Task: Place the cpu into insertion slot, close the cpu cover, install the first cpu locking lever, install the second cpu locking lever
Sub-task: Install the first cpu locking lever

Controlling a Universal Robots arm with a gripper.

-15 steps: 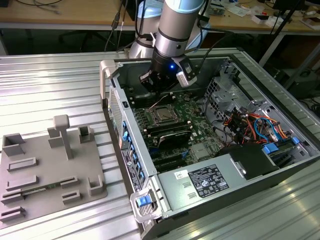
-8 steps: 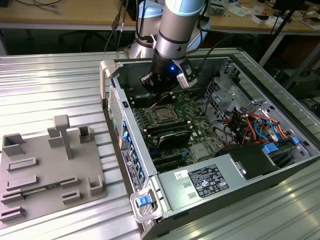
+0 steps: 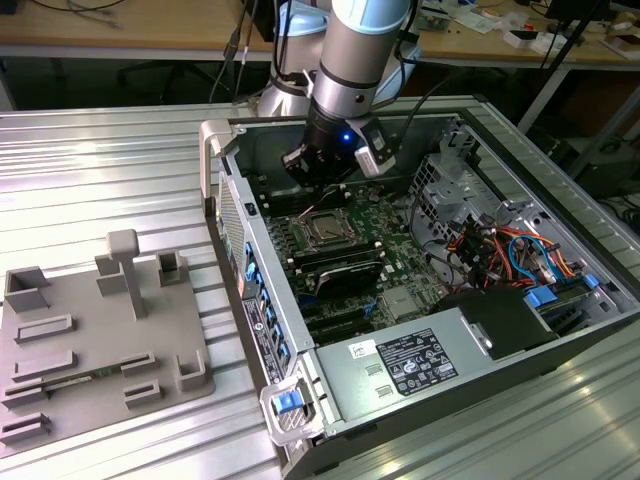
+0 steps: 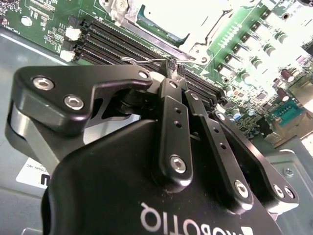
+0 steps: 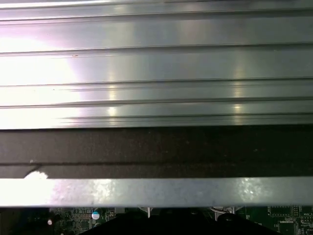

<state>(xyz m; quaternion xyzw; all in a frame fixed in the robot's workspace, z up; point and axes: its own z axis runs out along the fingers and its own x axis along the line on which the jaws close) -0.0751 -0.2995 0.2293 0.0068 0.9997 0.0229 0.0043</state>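
While fingers (image 4: 172, 112) sit pressed together, tips at thin wire lever (image 4: 142, 60), you can count cpu (image 4: 181, 14) as seated in slot, cover (image 4: 126, 17) seemingly down. Levers look unlatched. Whether wire is pinched: cannot tell.

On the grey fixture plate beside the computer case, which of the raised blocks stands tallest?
The T-shaped post near the far edge of the grey fixture plate; all the other blocks are clearly lower.
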